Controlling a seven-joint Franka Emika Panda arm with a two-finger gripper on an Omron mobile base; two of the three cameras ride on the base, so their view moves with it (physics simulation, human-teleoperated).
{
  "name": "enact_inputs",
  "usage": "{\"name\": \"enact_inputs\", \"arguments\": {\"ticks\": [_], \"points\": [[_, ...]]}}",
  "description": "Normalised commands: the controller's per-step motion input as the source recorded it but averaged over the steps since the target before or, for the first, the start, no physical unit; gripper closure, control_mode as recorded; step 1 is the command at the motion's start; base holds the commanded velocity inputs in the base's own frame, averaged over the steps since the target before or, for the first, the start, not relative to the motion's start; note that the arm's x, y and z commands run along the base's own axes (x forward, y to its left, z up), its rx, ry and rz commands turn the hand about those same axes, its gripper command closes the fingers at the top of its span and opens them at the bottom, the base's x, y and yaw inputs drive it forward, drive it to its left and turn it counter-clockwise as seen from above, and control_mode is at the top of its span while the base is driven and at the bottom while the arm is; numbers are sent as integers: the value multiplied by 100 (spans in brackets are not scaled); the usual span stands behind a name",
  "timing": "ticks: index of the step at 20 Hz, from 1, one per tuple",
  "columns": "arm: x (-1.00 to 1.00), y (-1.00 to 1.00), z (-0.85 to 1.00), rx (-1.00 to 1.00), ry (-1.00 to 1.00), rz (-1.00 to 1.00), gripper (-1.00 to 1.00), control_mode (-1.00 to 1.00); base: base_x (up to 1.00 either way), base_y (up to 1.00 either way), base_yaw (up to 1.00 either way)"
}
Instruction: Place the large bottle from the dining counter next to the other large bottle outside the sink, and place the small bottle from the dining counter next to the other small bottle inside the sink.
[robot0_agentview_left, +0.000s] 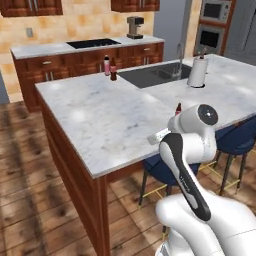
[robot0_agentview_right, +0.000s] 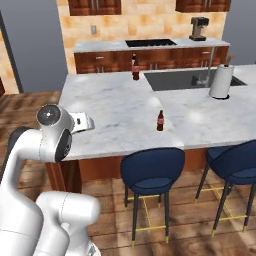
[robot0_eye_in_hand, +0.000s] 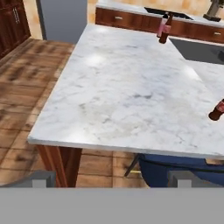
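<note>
My jaws are spread as wide as they go and hold nothing; my gripper (robot0_eye_in_hand: 111, 177) hangs off the near edge of the dining counter (robot0_eye_in_hand: 127, 100), fingertips (robot0_eye_in_hand: 41, 178) low over the wood floor (robot0_eye_in_hand: 26, 92) and a dark blue stool (robot0_eye_in_hand: 175, 168). Nearest task item is the small bottle from the dining counter (robot0_agentview_right: 160, 120), slender dark brown with a red label, upright alone near the front edge above the stools, well off to one side of my hand — probably first pick since it's closest, and it still needs to go into the sink (robot0_agentview_right: 192, 80). At the far side, the large bottle from the dining counter (robot0_agentview_left: 106, 65), pink-and-white, stands touching or just beside the other large bottle (robot0_agentview_left: 113, 73), slender and dark, right at the sink's corner on the marble outside the basin; judging by that, the large-bottle half looks done. Can't see the other small bottle inside the basin; the faucet (robot0_agentview_right: 210, 62) and a paper towel roll (robot0_agentview_right: 221, 81) sit along its rim. Surface is white grey-veined marble on a reddish wood base. Beyond: back counter with a black stovetop (robot0_agentview_left: 93, 43), a coffee machine (robot0_agentview_left: 134, 27), wood cabinets, tan tile wall, built-in ovens (robot0_agentview_left: 214, 24).
</note>
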Motion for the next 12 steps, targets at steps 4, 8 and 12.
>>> {"name": "enact_inputs", "arguments": {"ticks": [4, 8, 12], "points": [[0, 0, 0, 0, 0, 0, -100, 100, -2, -55, 32], [0, 0, 0, 0, 0, 0, -100, 100, -14, -72, 24], [0, 0, 0, 0, 0, 0, -100, 100, -12, -79, 22]]}}
